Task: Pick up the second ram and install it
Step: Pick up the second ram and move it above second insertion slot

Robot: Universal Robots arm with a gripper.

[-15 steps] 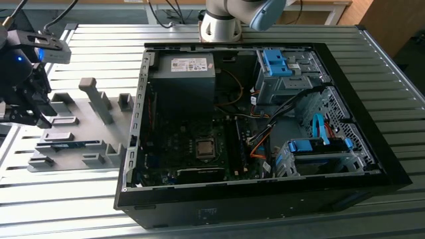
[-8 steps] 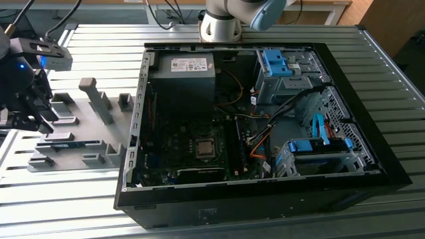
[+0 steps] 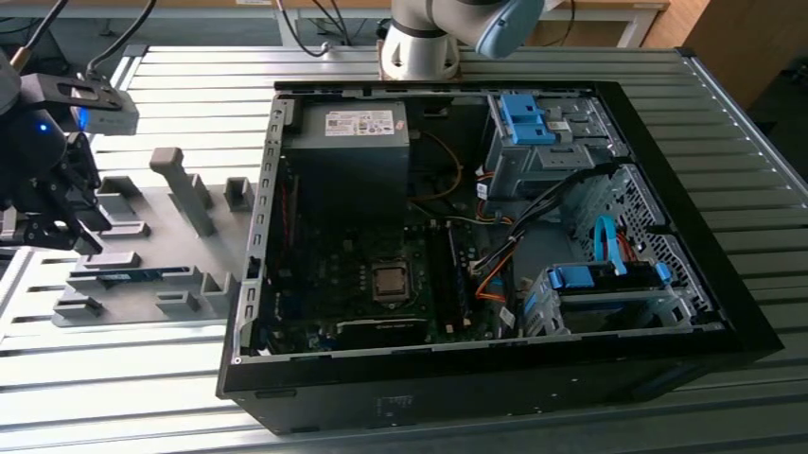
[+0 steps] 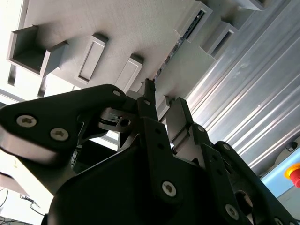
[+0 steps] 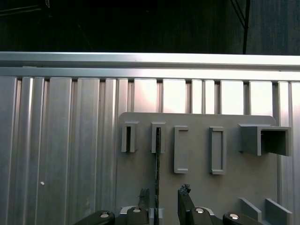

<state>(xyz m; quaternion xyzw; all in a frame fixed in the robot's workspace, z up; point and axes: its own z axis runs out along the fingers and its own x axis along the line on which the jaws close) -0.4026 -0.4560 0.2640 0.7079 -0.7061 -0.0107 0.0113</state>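
Observation:
The second ram (image 3: 127, 275) is a thin blue stick standing on edge in the slotted holders of the grey fixture plate (image 3: 165, 213), at the exterior view's left. In the first wrist view the ram (image 5: 158, 164) shows edge-on as a dark line running from a slot toward my gripper (image 5: 164, 193). The gripper is open, with one finger on each side of the ram's line, and the ram is closer to one fingertip (image 5: 145, 194). In the second wrist view the gripper (image 4: 163, 98) hangs over the plate just short of the ram (image 4: 180, 42). The gripper (image 3: 57, 232) hovers over the plate's outer side.
An open black computer case (image 3: 707, 284) lies on the ribbed metal table, with its motherboard (image 3: 378, 284) exposed, to the exterior view's right of the plate. The arm's base (image 3: 423, 47) stands behind the case. Several upright grey holders (image 3: 189, 189) rise from the plate.

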